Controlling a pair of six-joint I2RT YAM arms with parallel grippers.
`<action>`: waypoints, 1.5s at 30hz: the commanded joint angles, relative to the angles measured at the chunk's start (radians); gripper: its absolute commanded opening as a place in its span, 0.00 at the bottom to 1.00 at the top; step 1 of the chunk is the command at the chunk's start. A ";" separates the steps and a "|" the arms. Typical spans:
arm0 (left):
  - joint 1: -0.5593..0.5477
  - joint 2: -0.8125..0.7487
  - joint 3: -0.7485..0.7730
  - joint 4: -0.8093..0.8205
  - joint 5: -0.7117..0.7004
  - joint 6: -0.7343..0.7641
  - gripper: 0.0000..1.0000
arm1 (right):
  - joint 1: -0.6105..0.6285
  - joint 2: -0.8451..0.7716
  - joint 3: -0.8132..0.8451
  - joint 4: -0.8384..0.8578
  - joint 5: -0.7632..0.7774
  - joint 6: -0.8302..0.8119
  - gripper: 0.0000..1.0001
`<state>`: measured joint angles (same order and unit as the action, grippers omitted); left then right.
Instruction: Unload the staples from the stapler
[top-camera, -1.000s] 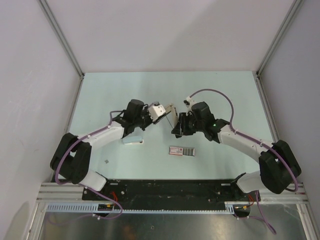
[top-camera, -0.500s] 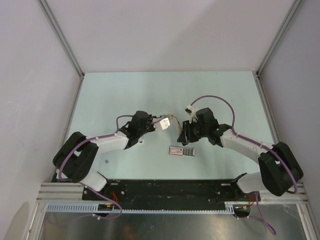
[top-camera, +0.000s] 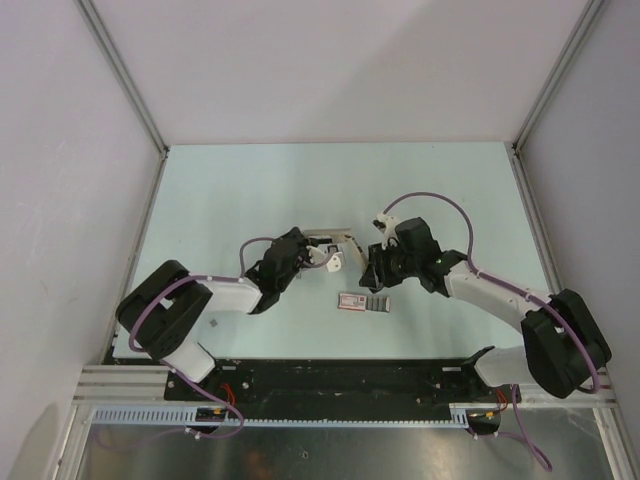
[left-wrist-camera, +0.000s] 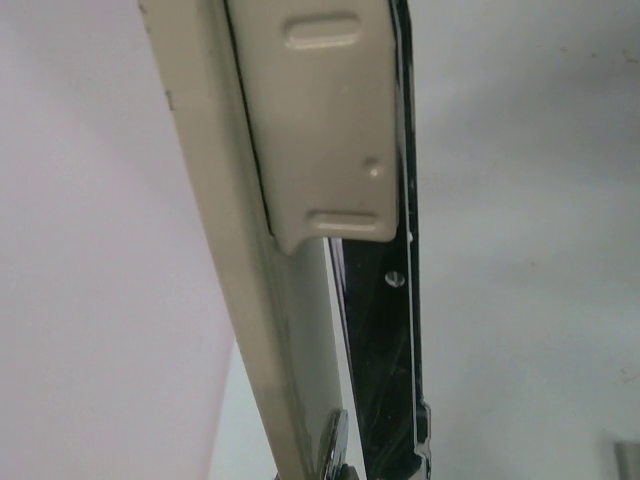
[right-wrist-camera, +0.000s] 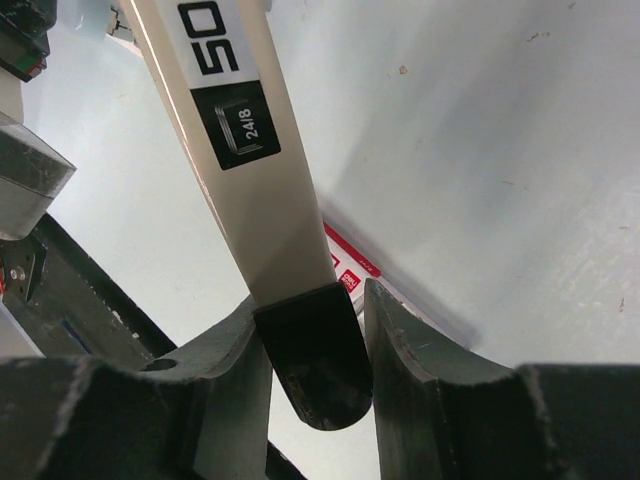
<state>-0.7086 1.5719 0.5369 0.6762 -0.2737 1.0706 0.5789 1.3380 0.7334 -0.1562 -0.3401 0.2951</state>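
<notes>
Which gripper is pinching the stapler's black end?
The right gripper: it clamps the black tip of the stapler. The left gripper is at the cream end.

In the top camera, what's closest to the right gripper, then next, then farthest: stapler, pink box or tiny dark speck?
1. the stapler: pinched in the right gripper.
2. the pink box: beside it, toward the bases.
3. the tiny dark speck: far left.

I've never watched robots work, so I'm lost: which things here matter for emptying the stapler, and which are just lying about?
Part of the job:
stapler, its black end pinched between the right fingers.

Lying about:
flat pink-and-grey box on the table; tiny dark speck further left.
</notes>
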 joint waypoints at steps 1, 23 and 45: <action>-0.030 0.020 -0.020 0.085 -0.104 0.162 0.00 | -0.061 -0.056 0.027 0.082 0.169 0.130 0.00; -0.014 -0.202 0.337 -0.752 0.454 -0.654 0.64 | -0.082 -0.040 0.216 0.086 0.365 0.193 0.00; 0.139 -0.103 0.376 -0.786 0.434 -0.716 0.66 | -0.010 0.297 0.358 0.559 0.961 -0.139 0.00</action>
<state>-0.5884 1.4559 0.8852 -0.1112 0.1535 0.3729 0.5388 1.5768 1.0286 0.0944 0.3912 0.2661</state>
